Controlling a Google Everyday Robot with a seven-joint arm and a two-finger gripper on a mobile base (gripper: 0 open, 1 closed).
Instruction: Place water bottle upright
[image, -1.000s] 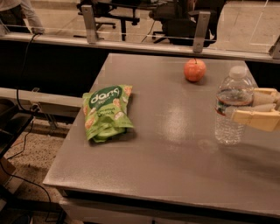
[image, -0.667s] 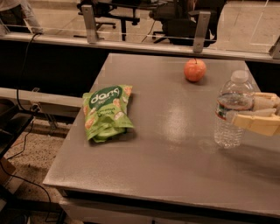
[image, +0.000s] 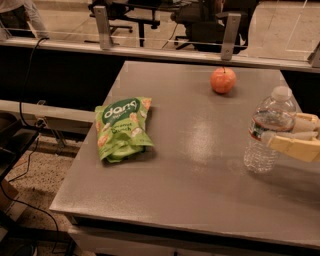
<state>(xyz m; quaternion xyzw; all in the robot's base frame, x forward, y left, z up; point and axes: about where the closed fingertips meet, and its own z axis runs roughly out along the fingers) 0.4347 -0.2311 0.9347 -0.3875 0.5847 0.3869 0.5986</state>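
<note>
The water bottle (image: 265, 150) is a clear ribbed plastic bottle with a white cap and a narrow label band. It stands upright on the grey table (image: 200, 190) near the right edge, its base on or just above the surface. My gripper (image: 283, 133) reaches in from the right at label height. Its cream fingers (image: 295, 148) lie on either side of the bottle's body, shut on it.
A green snack bag (image: 121, 128) lies flat on the left half of the table. A red-orange apple (image: 223, 80) sits at the back centre. Behind the table runs a rail with metal posts (image: 229, 29) and office chairs beyond. Cables hang at the left.
The bottle and my gripper have come down slightly and stayed at the right edge. The bag and apple have not moved.
</note>
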